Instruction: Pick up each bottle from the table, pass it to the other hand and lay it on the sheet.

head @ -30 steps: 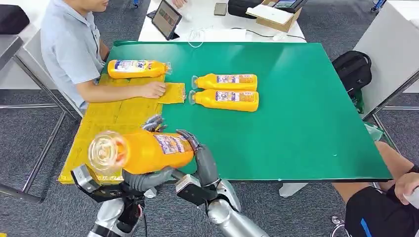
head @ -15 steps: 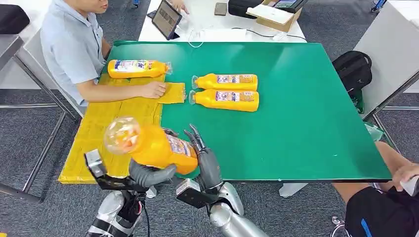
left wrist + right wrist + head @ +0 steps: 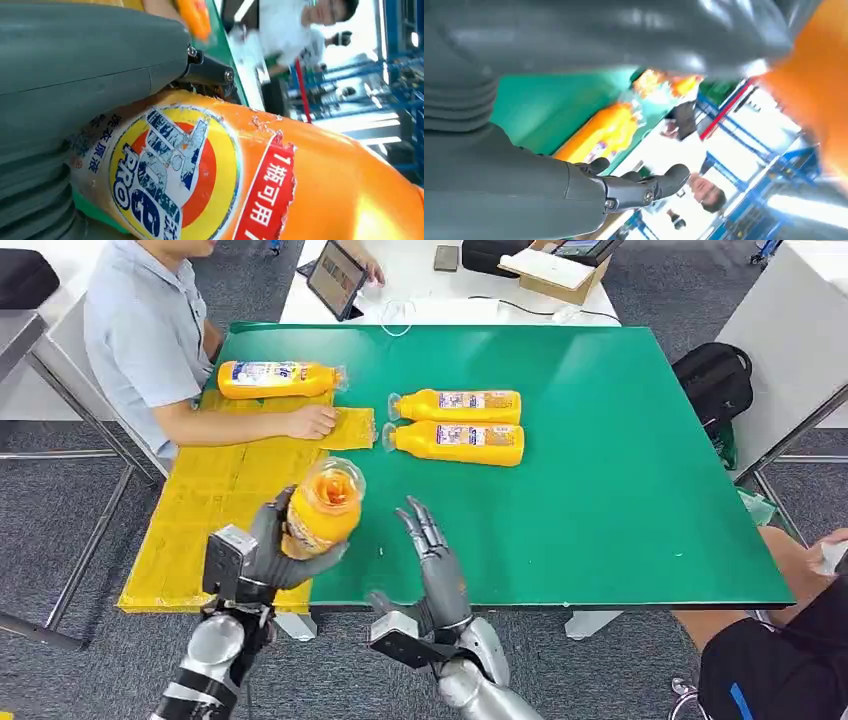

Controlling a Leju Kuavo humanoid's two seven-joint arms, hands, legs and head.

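The orange plastic detergent bottle with a printed label [image 3: 322,508] is held in the left hand [image 3: 262,558], whose fingers wrap around its body; it is lifted above the near edge of the table, its neck pointing toward the camera. The right hand [image 3: 432,562] stands just beside it with the fingers spread wide and holds nothing, so the passing looks finished.

To do the next step well, I think the left hand should bring the bottle over a free part of the yellow sheet [image 3: 222,502], turn it on its side, lower it until it rests, and only then loosen the fingers, because a round bottle may roll.

One similar bottle [image 3: 277,379] lies at the far end of the sheet. Two more orange bottles [image 3: 458,423] lie side by side on the green table top [image 3: 600,460]. A seated person's hand [image 3: 310,421] rests on the sheet. Behind are a white desk with a tablet [image 3: 337,278], a black backpack [image 3: 716,380] and grey carpet
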